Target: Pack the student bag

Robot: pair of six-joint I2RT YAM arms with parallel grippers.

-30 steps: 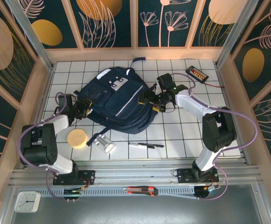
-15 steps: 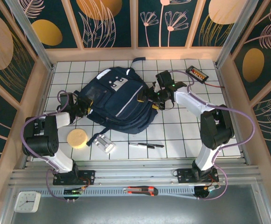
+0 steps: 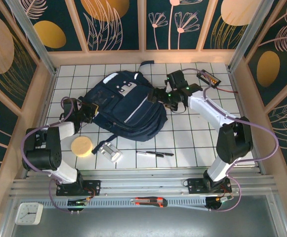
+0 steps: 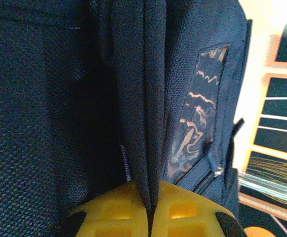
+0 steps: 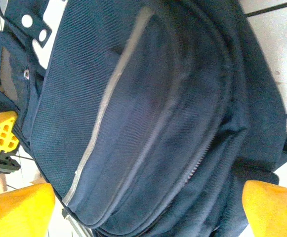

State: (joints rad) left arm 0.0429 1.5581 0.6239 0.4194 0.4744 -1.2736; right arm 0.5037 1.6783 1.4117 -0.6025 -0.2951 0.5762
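The student bag, a large dark navy backpack with a pale stripe, lies flat in the middle of the tiled table. My left gripper is at the bag's left edge. In the left wrist view its yellow fingers are shut on a fold of the bag's navy fabric. My right gripper is at the bag's upper right side and stands open. The right wrist view has its yellow fingertips wide apart, with the bag's striped front beyond them and untouched.
A round yellow sponge, a small silver-white object and a black pen lie in front of the bag. A black device with a cable sits at the back right. A box cutter and a clock lie below the table's edge.
My left gripper has closed on the fabric at the bag's left edge. My right gripper has moved from the bag's right side toward the back, staying open.
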